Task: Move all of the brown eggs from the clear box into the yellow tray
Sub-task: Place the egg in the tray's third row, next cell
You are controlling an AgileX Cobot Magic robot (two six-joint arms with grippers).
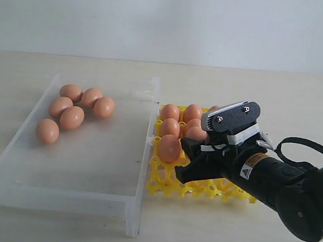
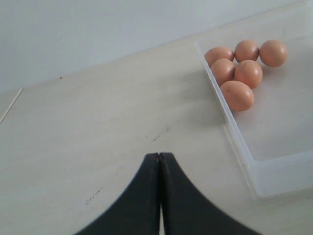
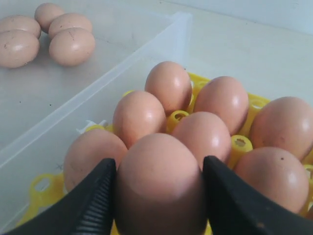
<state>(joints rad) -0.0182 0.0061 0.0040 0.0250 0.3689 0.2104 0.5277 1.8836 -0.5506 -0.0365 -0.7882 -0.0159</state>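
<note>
My right gripper (image 3: 160, 164) is shut on a brown egg (image 3: 159, 186), one black finger pressed to each side of it. It holds this egg low over the yellow tray (image 1: 165, 186), among several eggs (image 3: 138, 115) seated in the tray's cups. In the exterior view the right gripper (image 1: 195, 155) stands over the tray's middle and hides part of it. Several more brown eggs (image 1: 71, 117) lie clustered in the far left corner of the clear box (image 1: 85, 165). My left gripper (image 2: 160, 155) is shut with nothing in it, above bare table beside the box (image 2: 274, 171).
The box's right wall (image 1: 145, 154) stands close against the tray's left side. The tray's near cups (image 1: 200, 191) hold no eggs. Pale tabletop (image 1: 223, 241) surrounds both. The left arm does not show in the exterior view.
</note>
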